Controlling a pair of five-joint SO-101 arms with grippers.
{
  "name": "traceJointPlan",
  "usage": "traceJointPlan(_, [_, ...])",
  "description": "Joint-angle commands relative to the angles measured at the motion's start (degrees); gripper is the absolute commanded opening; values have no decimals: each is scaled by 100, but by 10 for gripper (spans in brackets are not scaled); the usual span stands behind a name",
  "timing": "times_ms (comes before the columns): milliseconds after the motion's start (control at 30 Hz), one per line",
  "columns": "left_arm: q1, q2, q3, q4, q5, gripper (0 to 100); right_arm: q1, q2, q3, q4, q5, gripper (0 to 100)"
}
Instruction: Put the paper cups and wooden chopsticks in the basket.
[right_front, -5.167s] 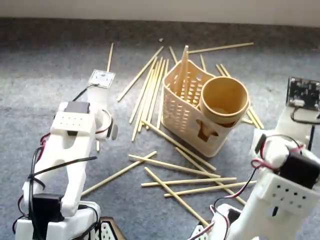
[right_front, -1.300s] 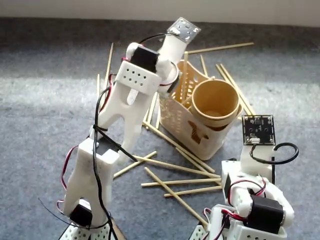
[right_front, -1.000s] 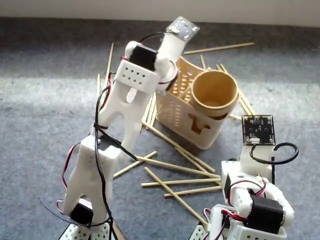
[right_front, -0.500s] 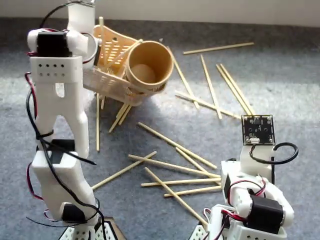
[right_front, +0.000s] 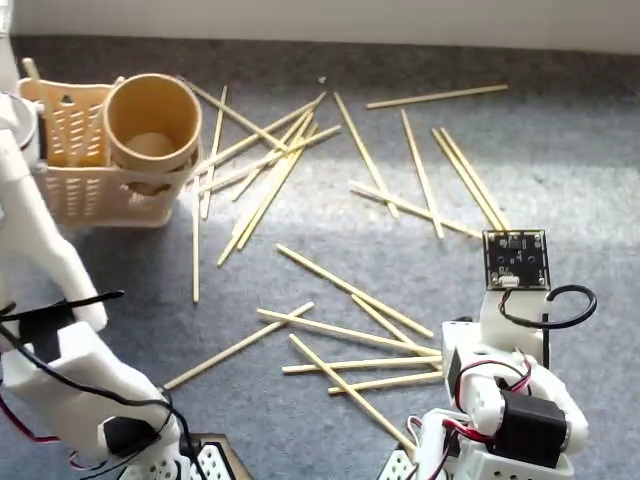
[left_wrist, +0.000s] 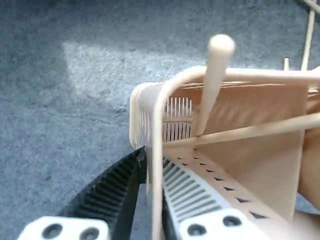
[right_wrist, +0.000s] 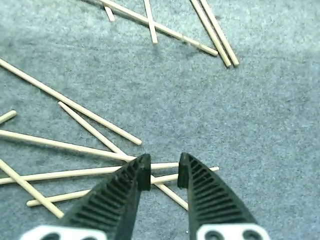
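At the worktop's (right_front: 560, 170) left edge the basket (right_front: 95, 195), left gripper (left_wrist: 154, 165) clamped on its wall in left wrist view, paper cup (right_front: 150, 120) inside in high view, right gripper (right_wrist: 164, 162) parted over loose chopsticks (right_wrist: 70, 102).

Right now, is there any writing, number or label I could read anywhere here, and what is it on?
None can be read.
The circuit board carries tiny marks, too small to read.
The basket, the paper cup and the chopsticks show no print.
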Motion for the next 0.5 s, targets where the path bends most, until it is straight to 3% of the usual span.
traceJointPlan(0, [-505, -453, 171, 18, -229, 2, -40, -40, 13, -84, 62, 112])
traceJointPlan(467, [-479, -453, 2492, -26, -325, 3, -31, -40, 13, -66, 62, 112])
